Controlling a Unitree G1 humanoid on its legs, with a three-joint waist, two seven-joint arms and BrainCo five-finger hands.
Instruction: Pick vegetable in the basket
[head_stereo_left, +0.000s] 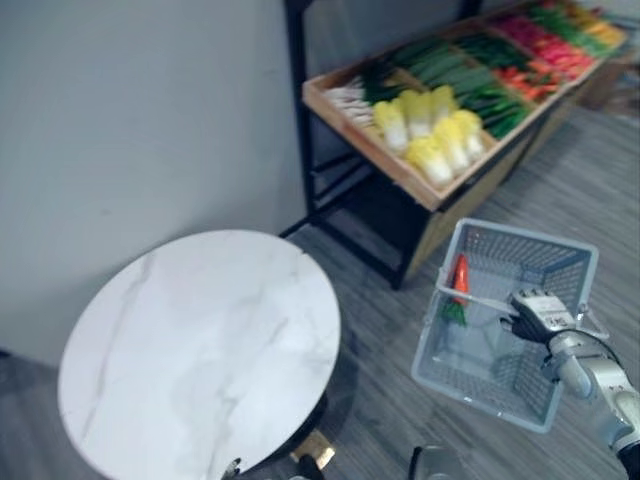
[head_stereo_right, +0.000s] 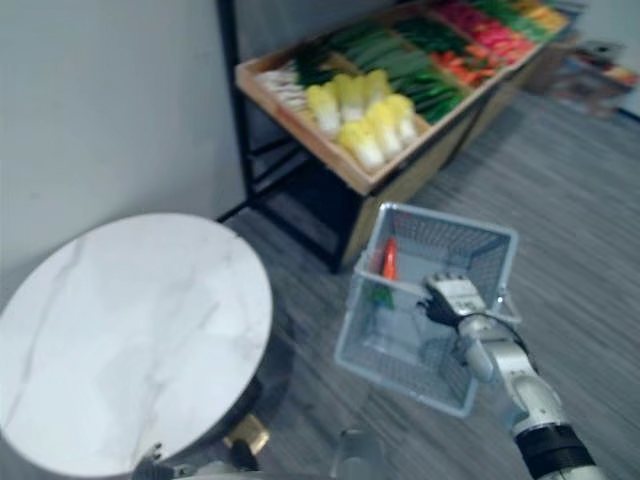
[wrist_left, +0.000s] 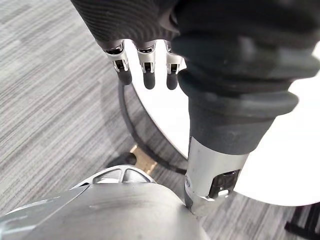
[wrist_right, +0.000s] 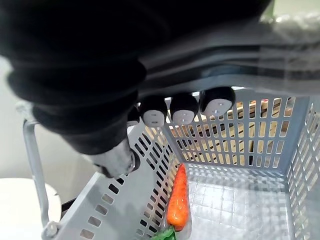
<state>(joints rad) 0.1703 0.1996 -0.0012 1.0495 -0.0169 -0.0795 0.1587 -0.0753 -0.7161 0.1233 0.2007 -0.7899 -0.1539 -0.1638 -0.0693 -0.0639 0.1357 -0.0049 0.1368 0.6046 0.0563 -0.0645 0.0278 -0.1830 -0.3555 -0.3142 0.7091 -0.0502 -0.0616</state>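
A grey plastic basket (head_stereo_left: 522, 236) hangs above the floor at the right, carried by my right hand (head_stereo_left: 540, 313), whose fingers (wrist_right: 184, 108) curl round its handle. Inside lies an orange carrot (wrist_right: 178, 202) with green leaves, leaning against the basket's near left wall (head_stereo_left: 460, 275). My left hand (wrist_left: 145, 67) hangs with relaxed fingers and holds nothing, beside the edge of the round white marble table (wrist_left: 300, 150).
The round marble table (head_stereo_left: 200, 340) stands at the left, by a grey wall. Behind the basket a wooden produce stand (head_stereo_left: 420, 185) on a black frame holds yellow-white cabbages (head_stereo_left: 435, 130), green vegetables and red-orange ones. Grey plank floor lies around the basket.
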